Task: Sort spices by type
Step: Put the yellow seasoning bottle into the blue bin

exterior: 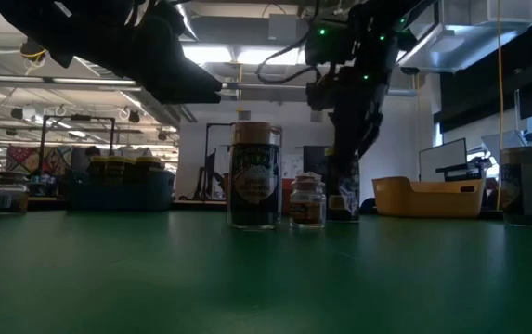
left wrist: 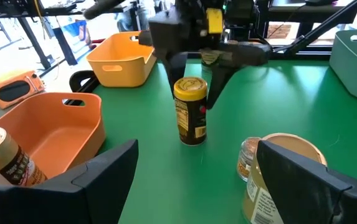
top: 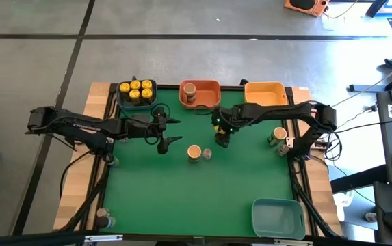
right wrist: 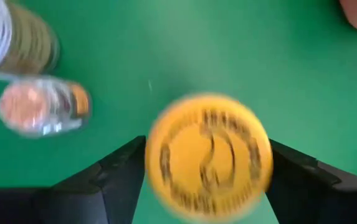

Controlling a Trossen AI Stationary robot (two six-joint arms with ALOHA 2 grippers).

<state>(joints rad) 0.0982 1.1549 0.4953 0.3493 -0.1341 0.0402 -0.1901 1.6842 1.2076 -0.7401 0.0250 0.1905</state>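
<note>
Our right claw hangs over the middle of the green worktop, its fingers spread to either side of a small cylindrical jar with a bright yellow lid; in the right wrist view a gap shows between each finger and the lid, so we read the claw as wide and not gripping, with the jar standing upright on the worktop. Just beside it stand a tiny glass jar with a grey-brown top and a wider jar with a tan lid, close together. Our left claw hovers to the left of these with its fingers spread wide and nothing between them. Along the far edge we see a dark bin holding five yellow-lidded jars, an orange rectangular plastic bin with one tan-lidded jar in it, and a yellow rectangular plastic bin. Another tan-lidded jar stands near the right edge of the worktop, with a small jar just beside it. A pale blue rectangular plastic bin sits at the near right corner.
</note>
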